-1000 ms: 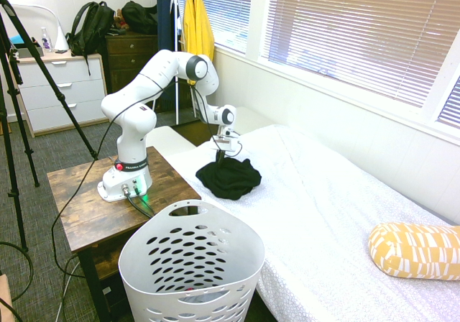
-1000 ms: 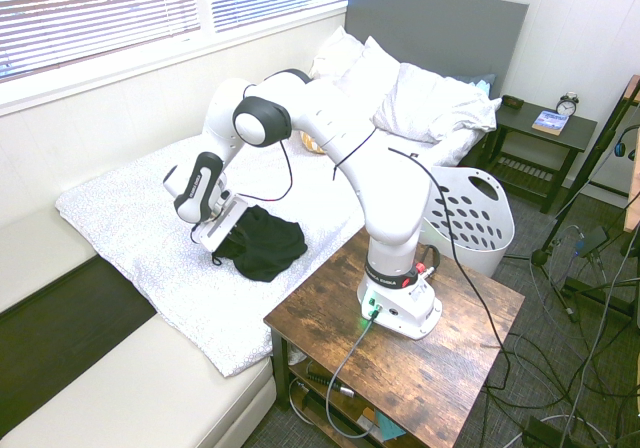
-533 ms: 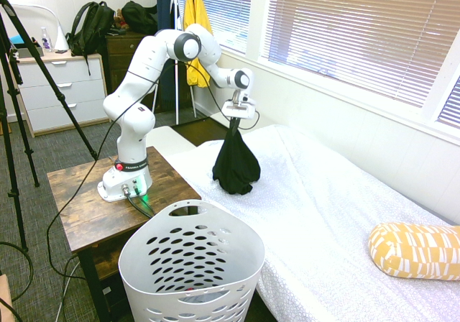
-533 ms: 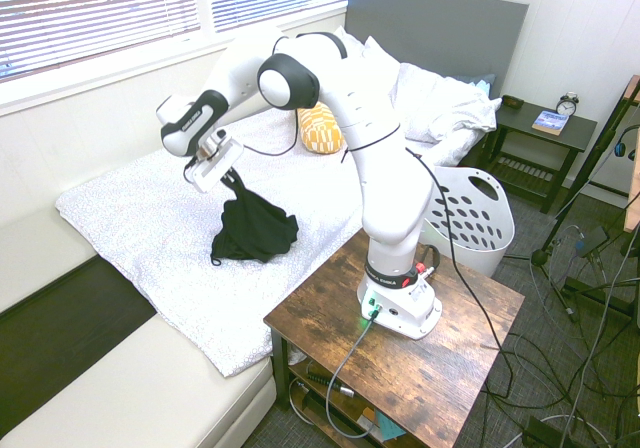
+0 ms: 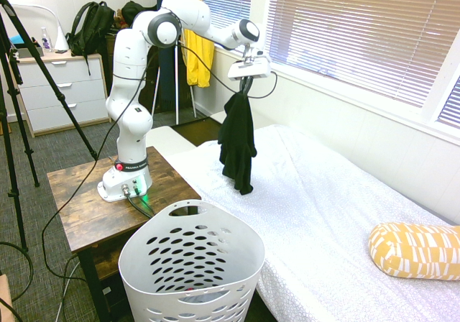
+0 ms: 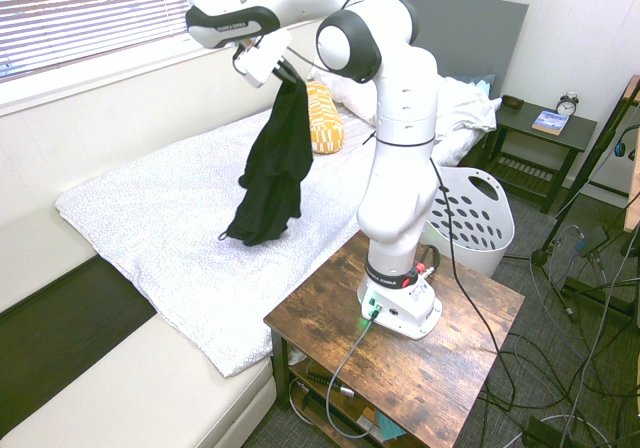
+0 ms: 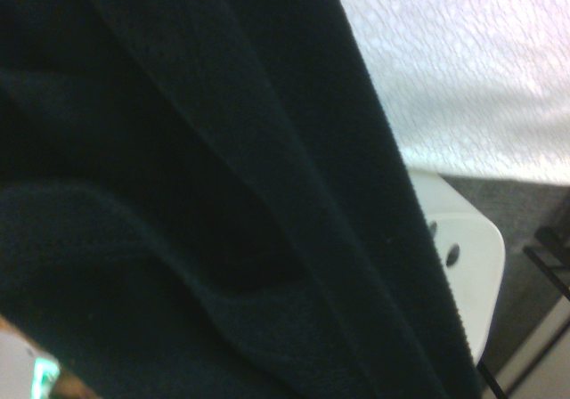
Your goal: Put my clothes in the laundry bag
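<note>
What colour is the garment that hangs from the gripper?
Plain black fabric garment; clearest in the first exterior view.

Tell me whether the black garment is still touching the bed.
Apart. In the first exterior view the black garment hangs from the gripper, its lowest tip clear above the bed.

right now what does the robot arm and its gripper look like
The arm is glossy white, built of rounded segments with dark grey round caps at the joints. A thin black cable runs loosely along it out to the wrist. The base carries a black ring with small white lettering, and a green light shows low on it. The gripper is a small white block at the wrist with short dark fingers.
</note>
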You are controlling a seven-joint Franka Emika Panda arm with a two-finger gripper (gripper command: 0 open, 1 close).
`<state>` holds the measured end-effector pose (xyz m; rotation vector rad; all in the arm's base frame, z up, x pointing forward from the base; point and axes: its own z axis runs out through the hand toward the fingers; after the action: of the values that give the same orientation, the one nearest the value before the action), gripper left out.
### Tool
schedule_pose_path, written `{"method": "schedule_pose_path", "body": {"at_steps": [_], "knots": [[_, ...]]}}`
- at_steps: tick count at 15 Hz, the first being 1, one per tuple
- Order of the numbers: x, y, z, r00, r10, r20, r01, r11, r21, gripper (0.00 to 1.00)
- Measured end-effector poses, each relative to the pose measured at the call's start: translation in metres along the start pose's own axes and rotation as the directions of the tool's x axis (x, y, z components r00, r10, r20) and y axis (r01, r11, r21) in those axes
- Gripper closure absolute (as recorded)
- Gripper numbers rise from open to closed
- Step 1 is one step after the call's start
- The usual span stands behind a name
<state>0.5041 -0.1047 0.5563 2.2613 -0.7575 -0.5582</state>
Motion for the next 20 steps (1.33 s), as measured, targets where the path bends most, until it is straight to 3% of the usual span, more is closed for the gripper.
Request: {"method": "schedule_pose_path", "body": {"at_steps": [7, 12, 17, 20], "knots": [[-0.033, 0.253, 0.002, 0.975, 0.217, 0.044, -0.218, 0.976, 0.014, 1.00], [-0.079, 0.383, 0.066, 0.932, 0.300, 0.204, -0.312, 0.950, 0.026, 1.00], [-0.128, 0.437, 0.128, 0.892, 0.314, 0.327, -0.345, 0.937, 0.043, 1.00], [-0.112, 0.431, 0.188, 0.876, 0.340, 0.342, -0.378, 0.925, 0.048, 1.00]]}}
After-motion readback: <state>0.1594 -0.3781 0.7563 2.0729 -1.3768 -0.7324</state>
